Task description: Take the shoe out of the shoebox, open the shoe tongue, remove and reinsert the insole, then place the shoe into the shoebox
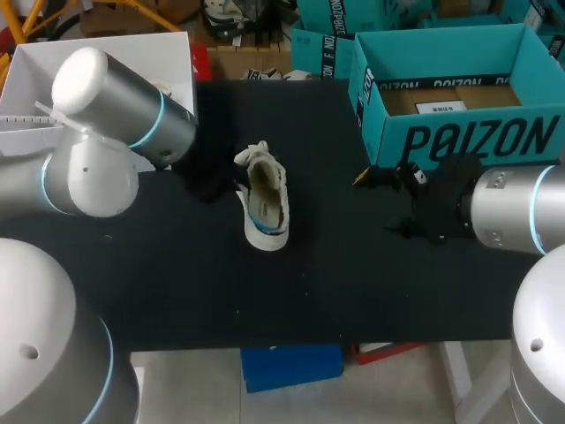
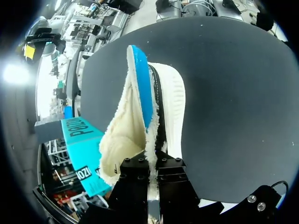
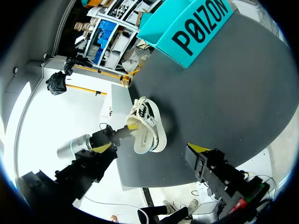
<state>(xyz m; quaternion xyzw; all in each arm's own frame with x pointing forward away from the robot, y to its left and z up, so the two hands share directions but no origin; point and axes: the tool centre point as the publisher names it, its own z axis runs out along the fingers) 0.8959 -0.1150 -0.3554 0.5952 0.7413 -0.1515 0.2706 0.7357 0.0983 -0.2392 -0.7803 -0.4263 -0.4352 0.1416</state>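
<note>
The shoe is out of the shoebox and lies on the dark surface, well apart from the box. So the first step looks done. The box stands open at the far right side, and no shoe is in it.

The left pincer is right at the shoe. Its two fingers sit close together and pinch the fluffy edge of the shoe between them. I think this is the part where the shoe gets opened up, to get at the insole. A blue strip shows by the fluffy lining, but I cannot tell if that is the insole, or if the insole is in or out.

The right pincer hangs well above the surface, between the shoe and the box. Its fingers are spread and it holds nothing.

There is a lot left, I think: the insole work has to be finished, and then the shoe must go back into the box.
</note>
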